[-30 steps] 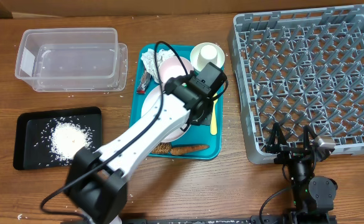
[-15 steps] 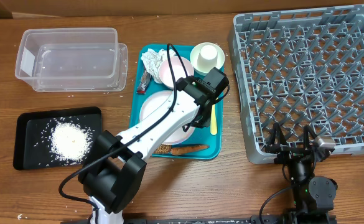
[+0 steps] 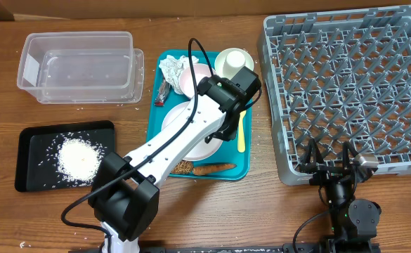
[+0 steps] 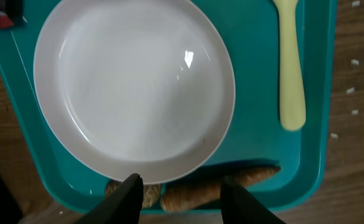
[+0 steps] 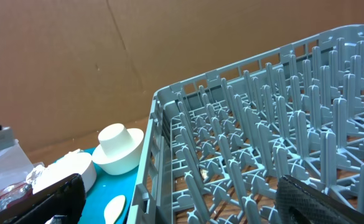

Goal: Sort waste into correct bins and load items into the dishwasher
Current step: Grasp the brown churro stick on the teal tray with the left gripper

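On the teal tray (image 4: 256,124) the pale pink plate (image 4: 135,93) lies flat, with the yellow spoon (image 4: 290,68) beside it and the carrot-like stick (image 4: 256,176) and brown chunk (image 3: 183,167) just past its rim. The left claw (image 4: 182,199) hangs over that rim, fingers spread, pinching nothing. The napkin (image 3: 171,68), wrapper (image 3: 163,91) and white cup (image 3: 233,63) crowd the tray's far end. Rice (image 3: 79,158) lies heaped in the black tray (image 3: 33,137). The right claw (image 3: 328,163), also spread, sits by the grey dish rack (image 3: 346,84).
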Robot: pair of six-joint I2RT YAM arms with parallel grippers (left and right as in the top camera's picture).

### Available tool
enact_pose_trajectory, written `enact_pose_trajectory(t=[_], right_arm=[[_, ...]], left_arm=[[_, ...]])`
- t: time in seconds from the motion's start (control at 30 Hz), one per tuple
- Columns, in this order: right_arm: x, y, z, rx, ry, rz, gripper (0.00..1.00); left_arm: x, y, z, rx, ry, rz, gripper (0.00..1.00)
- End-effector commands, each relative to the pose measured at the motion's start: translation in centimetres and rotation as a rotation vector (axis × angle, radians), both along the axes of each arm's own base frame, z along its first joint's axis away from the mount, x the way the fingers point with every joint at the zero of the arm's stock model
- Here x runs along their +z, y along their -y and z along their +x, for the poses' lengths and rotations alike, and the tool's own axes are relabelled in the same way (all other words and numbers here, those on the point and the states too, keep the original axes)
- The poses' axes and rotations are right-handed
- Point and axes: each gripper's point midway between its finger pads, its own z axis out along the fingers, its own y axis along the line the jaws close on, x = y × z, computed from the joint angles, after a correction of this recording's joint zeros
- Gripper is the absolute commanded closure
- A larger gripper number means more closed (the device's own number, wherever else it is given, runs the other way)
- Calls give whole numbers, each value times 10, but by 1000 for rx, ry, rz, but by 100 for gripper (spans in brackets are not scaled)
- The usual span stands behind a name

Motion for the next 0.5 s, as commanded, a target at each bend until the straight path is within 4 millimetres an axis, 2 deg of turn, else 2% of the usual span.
enact_pose_trajectory(t=[0.0, 0.1, 0.17, 0.2, 0.37, 0.47], right_arm=[[-1, -1, 0, 5, 8, -6, 0], [-1, -1, 0, 5, 8, -6, 0], [-1, -1, 0, 5, 8, -6, 0], [-1, -1, 0, 5, 8, -6, 0], [-1, -1, 0, 5, 8, -6, 0], [-1, -1, 0, 5, 8, -6, 0]], left_arm=[[1, 8, -22, -45, -127, -53, 57], [0, 8, -46, -41, -240, -76, 52], [1, 9, -56, -39, -287, -93, 37], [0, 9, -58, -41, -296, -91, 34], [-13, 15, -69, -231, -315, -72, 32], [-28, 20, -71, -354, -303, -68, 27]])
